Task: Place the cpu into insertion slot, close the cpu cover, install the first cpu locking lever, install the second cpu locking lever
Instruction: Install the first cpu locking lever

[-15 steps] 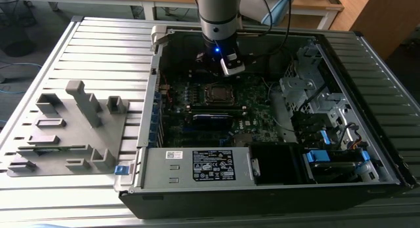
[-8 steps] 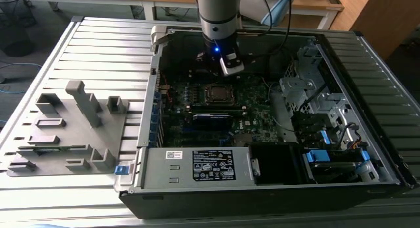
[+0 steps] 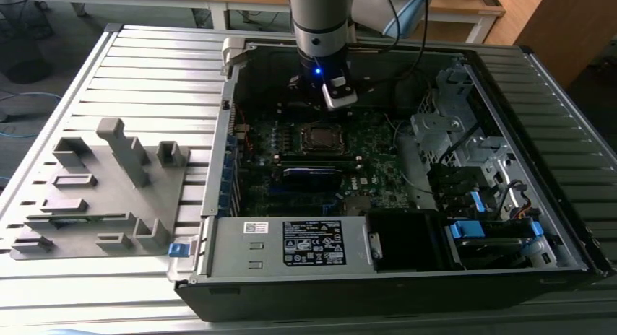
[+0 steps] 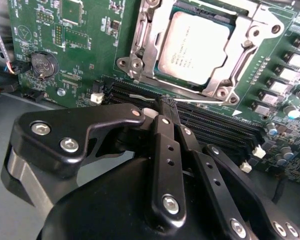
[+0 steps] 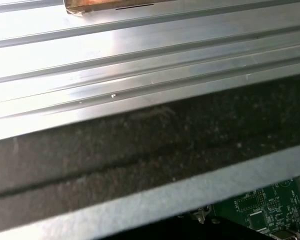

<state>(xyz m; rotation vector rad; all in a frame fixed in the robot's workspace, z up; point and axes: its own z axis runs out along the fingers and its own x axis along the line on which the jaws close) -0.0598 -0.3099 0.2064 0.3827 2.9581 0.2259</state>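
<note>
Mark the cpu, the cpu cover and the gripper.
cpu (image 4: pixel 192 47), second wrist view, middle of its metal top.
cpu cover (image 4: pixel 150 37), second wrist view, frame's side bar.
gripper (image 4: pixel 168 103), second wrist view, between its fingertips.

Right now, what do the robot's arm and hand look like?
The arm is a silver-grey tube with a black wrist section carrying a blue light, and black cables trail beside it. The hand is black, built of jointed links with silver screws.

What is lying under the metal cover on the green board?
The cpu shows its grey top through the square opening of the cpu cover. Its edges and whatever lies beneath it are covered.
</note>
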